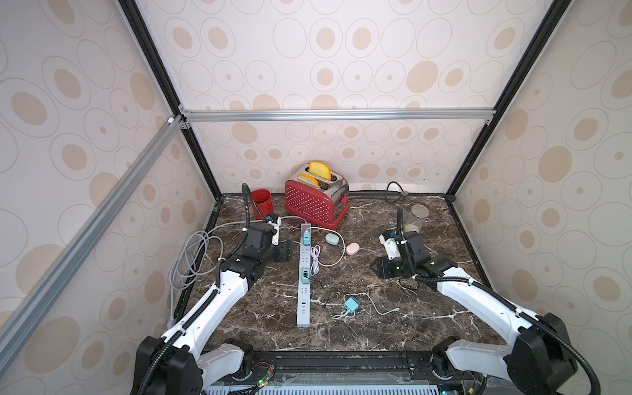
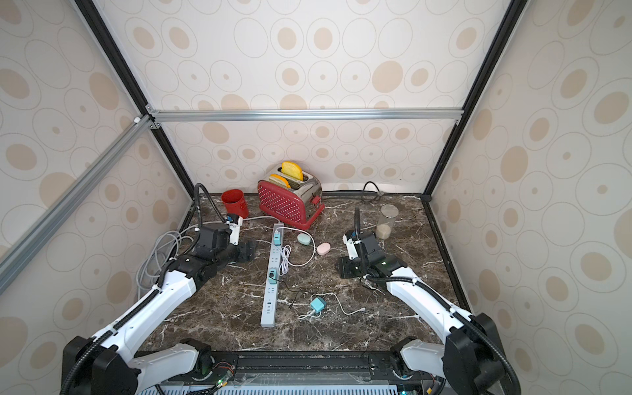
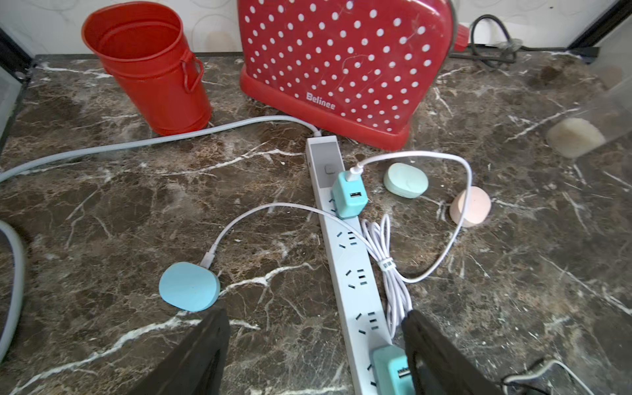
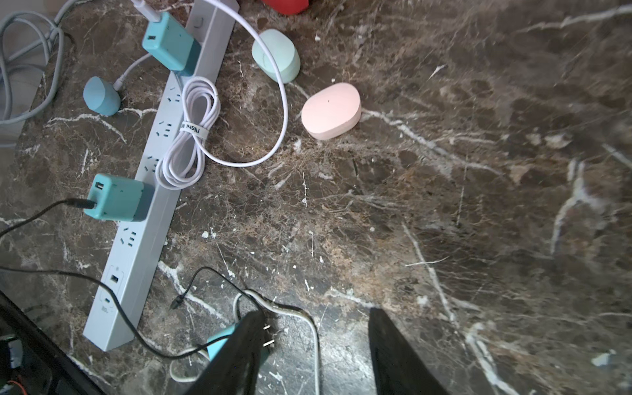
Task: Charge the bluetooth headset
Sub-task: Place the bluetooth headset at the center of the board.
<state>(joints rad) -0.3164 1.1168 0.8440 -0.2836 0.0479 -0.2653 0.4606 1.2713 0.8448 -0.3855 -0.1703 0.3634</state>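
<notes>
Locate blue headset case point(image 3: 189, 286) on worktop point(image 3: 102, 205), white cable point(image 3: 246, 213) inserted, just ahead of spread, empty left claw point(image 3: 314, 314). Note right claw point(image 4: 315, 313), likewise spread, empty, across power strip point(image 3: 345, 260). Treat left arm point(image 1: 229, 284) as nearer.

Left arm point(image 1: 222, 297), right arm point(image 1: 475, 294): glossy white link shells, black joint housings. Black corrugated conduit point(image 1: 200, 309) along each arm, fastened with white cable ties point(image 1: 245, 228). White wrist camera mount point(image 1: 390, 244) with blue fitting. Small green light point(image 1: 432, 263) on right forearm joint. Left gripper point(image 3: 314, 313), right gripper point(image 4: 316, 313): matte black, wedge-shaped fingers. Black base rail point(image 1: 342, 366); coloured wires point(image 1: 265, 371) near one end.
</notes>
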